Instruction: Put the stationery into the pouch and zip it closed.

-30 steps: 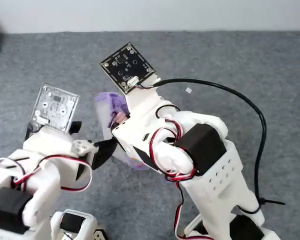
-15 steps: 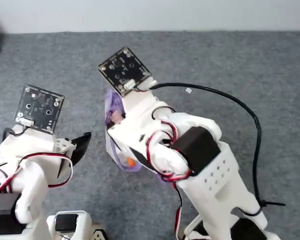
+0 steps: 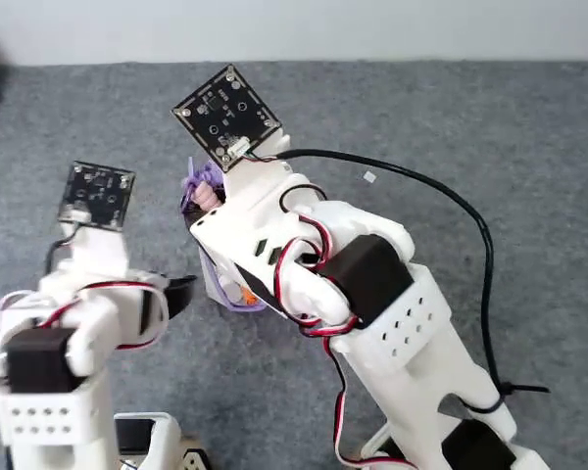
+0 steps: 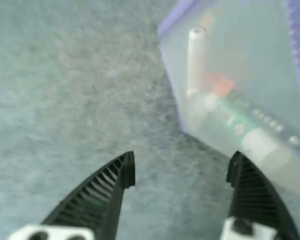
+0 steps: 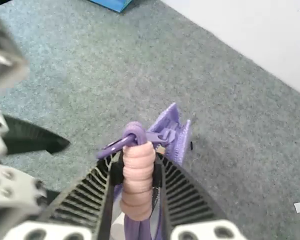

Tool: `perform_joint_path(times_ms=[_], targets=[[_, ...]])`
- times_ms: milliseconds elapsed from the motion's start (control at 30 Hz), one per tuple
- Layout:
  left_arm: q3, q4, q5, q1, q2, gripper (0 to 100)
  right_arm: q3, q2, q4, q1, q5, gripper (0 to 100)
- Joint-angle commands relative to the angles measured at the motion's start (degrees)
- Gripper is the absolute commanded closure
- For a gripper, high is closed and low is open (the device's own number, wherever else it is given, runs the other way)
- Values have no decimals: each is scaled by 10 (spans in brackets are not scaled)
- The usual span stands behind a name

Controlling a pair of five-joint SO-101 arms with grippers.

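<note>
Two arms (image 3: 59, 338) (image 3: 372, 294), one pouch (image 4: 240, 45) with two pens (image 4: 195, 55) (image 4: 257, 140) and one orange bit (image 4: 218, 84) inside, one white scrap (image 3: 369, 177), one blue box (image 5: 112, 4)

Under the right arm, behind the right claw (image 5: 137, 161), most of the pouch (image 3: 219, 284) is hidden. Ahead of the left claw (image 4: 182, 156), the pouch runs off the frame's edge, and the stationery (image 4: 225, 107) inside blurs through its wall.

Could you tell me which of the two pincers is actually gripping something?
The right pincer: it is shut on the pink ribbed tag on the pouch, whereas the left pincer is open and empty beside it.
</note>
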Motion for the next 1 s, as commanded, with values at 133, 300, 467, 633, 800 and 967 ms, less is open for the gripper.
perform_joint_path(times_ms=[133, 300, 467, 633, 800, 967], targets=[[68, -114, 161, 194, 3, 694, -6, -3, -36, -8, 6, 991], [100, -229, 172, 229, 3, 693, -27, -4, -26, -21, 6, 991], [111, -263, 173, 216, -3, 693, -55, -4, -19, -18, 7, 991], [81, -205, 170, 165, -3, 692, -55, -4, 15, -20, 5, 991], [19, -91, 131, 138, -3, 692, -54, -3, 17, -20, 5, 991], [-53, 16, 74, 138, -3, 692, -53, 1, 17, -19, 5, 991]])
